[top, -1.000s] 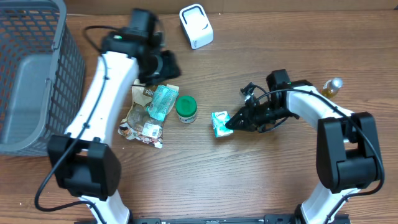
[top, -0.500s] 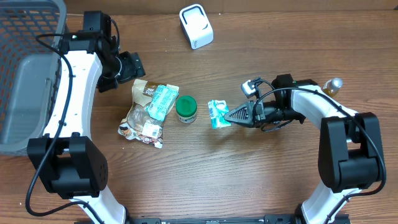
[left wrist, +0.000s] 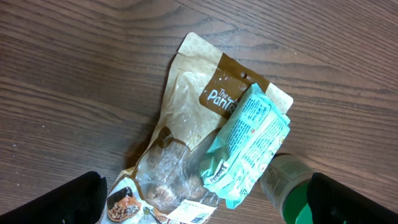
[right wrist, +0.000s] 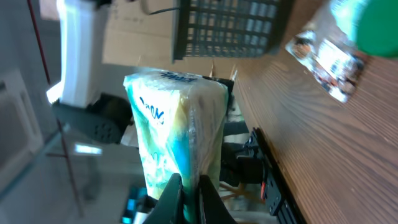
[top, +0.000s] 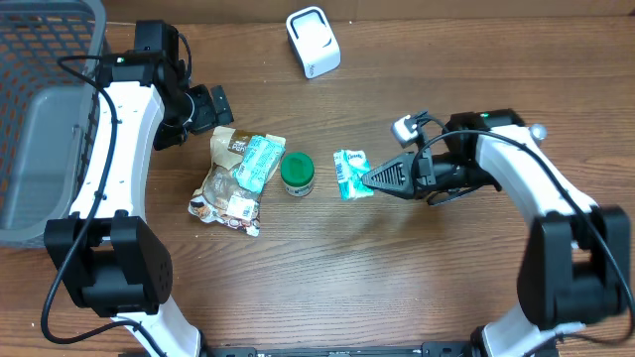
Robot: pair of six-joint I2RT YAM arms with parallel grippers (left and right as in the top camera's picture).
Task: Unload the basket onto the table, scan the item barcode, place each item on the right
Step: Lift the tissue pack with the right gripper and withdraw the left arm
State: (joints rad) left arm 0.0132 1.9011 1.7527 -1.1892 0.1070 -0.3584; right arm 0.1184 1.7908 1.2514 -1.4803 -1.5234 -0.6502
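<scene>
Now the right pincer [top: 371, 182] is clamped shut on the small teal-and-white packet [top: 351, 174], which juts from its tips toward the green-lidded jar [top: 297, 173]. The left pincer [top: 206, 106] stands spread wide and empty, with the brown snack pouch [left wrist: 186, 118] just beyond its fingers. The white scanner [top: 313, 42] sits well away from both pincers.

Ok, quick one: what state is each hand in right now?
Left hand: open, holding nothing.
Right hand: closed on the tissue pack.
</scene>
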